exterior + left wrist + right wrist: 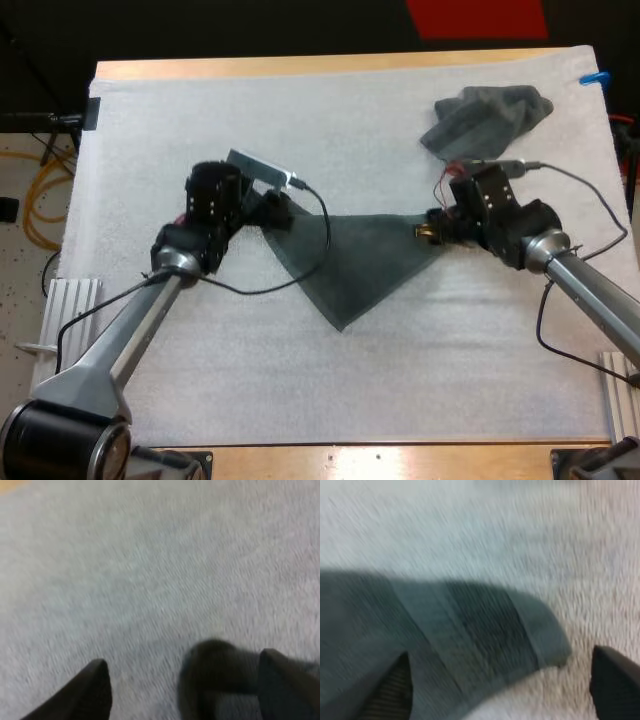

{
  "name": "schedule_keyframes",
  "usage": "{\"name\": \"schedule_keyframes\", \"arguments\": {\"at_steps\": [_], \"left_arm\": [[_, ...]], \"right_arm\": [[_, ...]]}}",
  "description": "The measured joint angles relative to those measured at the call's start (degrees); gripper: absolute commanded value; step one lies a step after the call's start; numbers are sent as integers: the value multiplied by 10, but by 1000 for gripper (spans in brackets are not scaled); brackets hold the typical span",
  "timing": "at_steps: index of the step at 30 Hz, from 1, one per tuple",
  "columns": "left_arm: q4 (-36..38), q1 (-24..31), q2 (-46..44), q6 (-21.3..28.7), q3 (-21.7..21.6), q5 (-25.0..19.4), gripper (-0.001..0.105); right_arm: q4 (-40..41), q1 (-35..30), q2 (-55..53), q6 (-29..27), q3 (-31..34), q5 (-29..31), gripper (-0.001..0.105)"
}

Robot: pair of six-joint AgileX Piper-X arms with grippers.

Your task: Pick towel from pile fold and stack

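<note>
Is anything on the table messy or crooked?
Yes. The spread towel in the middle of the mat lies crooked, shaped like a lopsided triangle instead of a neat rectangle. The crumpled towel sits in a heap at the far right.

Left hand [275,211] and right hand [432,229] flank spread towel [350,265].

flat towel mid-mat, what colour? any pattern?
Dark grey-green, plain. The towel shows best in the high view.
</note>
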Motion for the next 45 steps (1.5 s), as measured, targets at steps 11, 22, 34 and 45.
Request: {"name": "schedule_keyframes", "arguments": {"at_steps": [11, 22, 34, 45], "left_arm": [[107, 0, -167, 4, -51, -1, 62], [334, -71, -347, 4, -51, -4, 62], [416, -303, -347, -24, -15, -4, 61], [362, -334, -133, -51, 4, -2, 60]], "right_arm": [[69, 0, -92, -27, -45, 4, 68], [199, 0, -225, -34, -45, 3, 68], [288, 0, -296, -36, -45, 4, 68], [227, -12, -262, -15, 8, -24, 68]]}}
